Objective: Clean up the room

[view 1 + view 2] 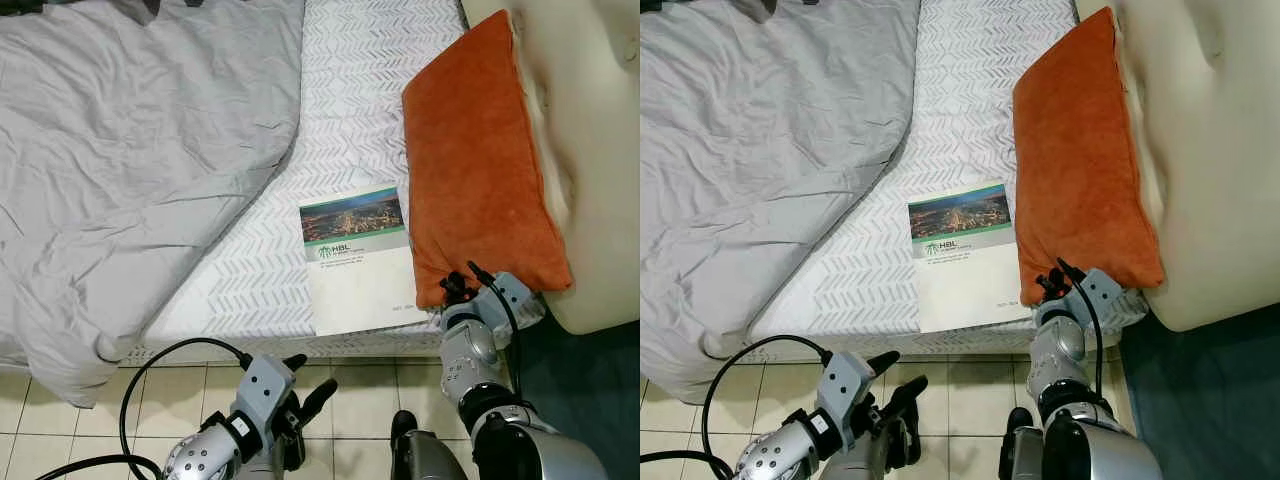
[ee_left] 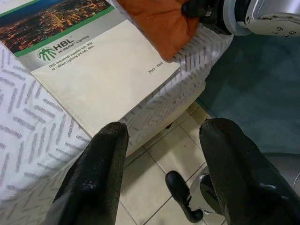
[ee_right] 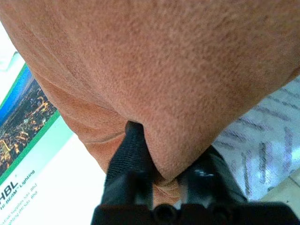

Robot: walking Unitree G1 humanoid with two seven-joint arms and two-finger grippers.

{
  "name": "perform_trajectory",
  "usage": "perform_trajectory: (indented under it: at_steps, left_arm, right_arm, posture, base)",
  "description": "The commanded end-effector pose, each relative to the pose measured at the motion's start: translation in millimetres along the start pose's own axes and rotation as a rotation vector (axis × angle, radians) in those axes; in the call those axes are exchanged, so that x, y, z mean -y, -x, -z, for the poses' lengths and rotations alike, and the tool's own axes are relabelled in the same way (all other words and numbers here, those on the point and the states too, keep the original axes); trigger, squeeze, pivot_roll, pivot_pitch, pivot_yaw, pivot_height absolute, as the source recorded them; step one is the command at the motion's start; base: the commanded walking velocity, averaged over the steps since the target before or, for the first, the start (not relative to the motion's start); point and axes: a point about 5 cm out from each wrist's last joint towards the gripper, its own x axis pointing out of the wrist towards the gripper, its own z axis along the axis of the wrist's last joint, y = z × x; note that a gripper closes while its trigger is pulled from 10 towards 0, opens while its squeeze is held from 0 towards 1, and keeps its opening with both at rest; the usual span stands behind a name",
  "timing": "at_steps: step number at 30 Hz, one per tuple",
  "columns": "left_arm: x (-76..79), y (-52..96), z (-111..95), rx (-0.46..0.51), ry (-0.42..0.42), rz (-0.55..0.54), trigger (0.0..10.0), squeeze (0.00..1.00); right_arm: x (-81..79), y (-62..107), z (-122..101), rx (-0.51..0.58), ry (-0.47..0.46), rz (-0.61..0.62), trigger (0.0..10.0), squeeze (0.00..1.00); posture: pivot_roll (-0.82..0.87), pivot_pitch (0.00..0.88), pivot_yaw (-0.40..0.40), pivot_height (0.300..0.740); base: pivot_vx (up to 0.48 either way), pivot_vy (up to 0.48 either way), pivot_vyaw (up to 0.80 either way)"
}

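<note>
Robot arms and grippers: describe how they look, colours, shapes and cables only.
Both arms are silver metal with rounded joint housings and dark bands between segments. The left gripper has two long, thick, matte black fingers with rounded tips on a grey angular block. A black cable loops from the left arm. The right gripper is black too, with a thin black cable arching over its silver wrist.

left gripper hangs with fingers spread over the tiled floor, HBL booklet on the bed, orange pillow corner overlapping it.
</note>
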Motion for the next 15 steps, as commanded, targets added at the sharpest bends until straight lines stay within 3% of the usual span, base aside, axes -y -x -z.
perform_trajectory:
  at_steps: [1,5,11,15]
  left_arm:
    - [3.4,5.3,7.5,-0.035,0.011,0.003,10.0,0.0]
    - [2.6,5.1,7.9,-0.037,0.011,-0.003,10.0,0.0]
    - [3.1,3.0,7.0,-0.031,0.013,-0.008,10.0,0.0]
    - [2.4,2.6,6.4,-0.028,0.014,-0.015,10.0,0.0]
  right_arm:
    - [25.4,7.7,16.9,-0.076,-0.055,0.115,0.0,0.0]
    - [23.0,7.5,20.8,-0.11,-0.2,0.127,0.0,0.0]
    - [0.5,6.0,26.9,-0.191,-0.338,0.02,0.0,0.0]
    - [-0.2,5.9,27.1,-0.215,-0.319,-0.028,0.0,0.0]
  posture:
    - [0.15,0.506,0.083,0.74]
    - [0.14,0.504,0.081,0.74]
    - [0.13,0.501,0.07,0.74]
    - [0.13,0.5,0.063,0.74]
  base:
    - [0.0,0.0,0.0]
    - [0.0,0.0,0.0]
    - [0.0,0.0,0.0]
    - [0.0,0.0,0.0]
